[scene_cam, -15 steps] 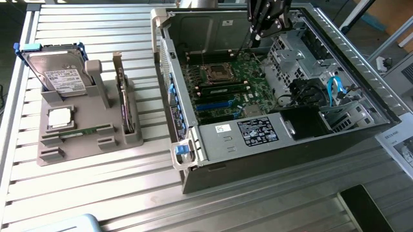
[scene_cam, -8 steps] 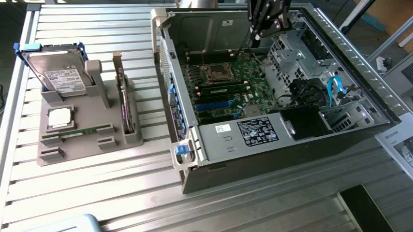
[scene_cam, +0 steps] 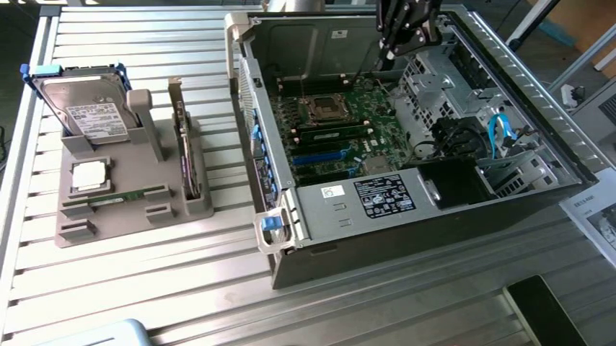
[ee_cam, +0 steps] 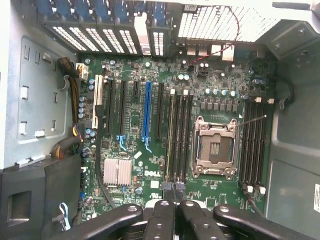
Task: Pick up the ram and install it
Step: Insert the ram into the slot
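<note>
1. The gripper was held over the open case, jaws pressed together on nothing, seemingly set for pushing rather than carrying.
2. Below it, a ram was seated upright in its slot beside the processor socket.
3. Well apart, a second ram was seen lying in the grey holder.

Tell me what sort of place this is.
Probably a robotics bench for computer assembly: an open desktop case with bare motherboard lies on a slatted metal table, a grey fixture beside it holds a hard drive and a ram stick, and a gripper hangs over the case.
</note>
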Controlling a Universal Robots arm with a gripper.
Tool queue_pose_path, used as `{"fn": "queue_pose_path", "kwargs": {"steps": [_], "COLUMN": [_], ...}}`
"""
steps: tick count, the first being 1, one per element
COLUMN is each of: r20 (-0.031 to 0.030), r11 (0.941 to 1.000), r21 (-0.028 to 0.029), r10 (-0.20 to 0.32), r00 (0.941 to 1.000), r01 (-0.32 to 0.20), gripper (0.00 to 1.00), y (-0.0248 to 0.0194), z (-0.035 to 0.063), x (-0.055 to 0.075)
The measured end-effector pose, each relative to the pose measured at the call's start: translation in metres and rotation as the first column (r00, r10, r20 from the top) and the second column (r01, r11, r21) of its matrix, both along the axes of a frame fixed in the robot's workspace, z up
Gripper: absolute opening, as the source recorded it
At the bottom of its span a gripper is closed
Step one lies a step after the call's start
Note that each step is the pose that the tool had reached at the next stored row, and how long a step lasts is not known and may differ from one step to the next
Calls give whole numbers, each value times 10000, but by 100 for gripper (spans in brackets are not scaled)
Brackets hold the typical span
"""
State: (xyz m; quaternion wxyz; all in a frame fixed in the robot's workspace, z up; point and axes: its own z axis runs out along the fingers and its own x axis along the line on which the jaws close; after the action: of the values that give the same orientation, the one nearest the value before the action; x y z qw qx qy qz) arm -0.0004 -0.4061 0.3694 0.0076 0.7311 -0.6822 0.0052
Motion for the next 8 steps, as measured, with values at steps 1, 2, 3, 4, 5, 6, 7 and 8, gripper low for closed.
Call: {"fn": "queue_pose_path", "kwargs": {"steps": [1, 2, 3, 4, 5, 6, 7, 8], "r20": [0, 0, 0, -1, -1, -1, -1, -4], "r11": [10000, 10000, 10000, 10000, 10000, 10000, 10000, 10000], "r21": [2, 2, 1, 0, 2, 2, 3, 3], "r10": [-2, -1, 0, -1, -1, -2, 0, -2], "r00": [10000, 10000, 10000, 10000, 10000, 10000, 10000, 10000], "r01": [2, 1, 0, 1, 1, 2, 0, 2], "gripper": [11, 11, 11, 11, 11, 11, 11, 11], "y": [0, 1, 1, 0, 0, 0, 0, 0], "z": [0, 0, 0, 0, 0, 0, 0, 0], "x": [70, 120, 132, 133, 133, 132, 159, 192]}}
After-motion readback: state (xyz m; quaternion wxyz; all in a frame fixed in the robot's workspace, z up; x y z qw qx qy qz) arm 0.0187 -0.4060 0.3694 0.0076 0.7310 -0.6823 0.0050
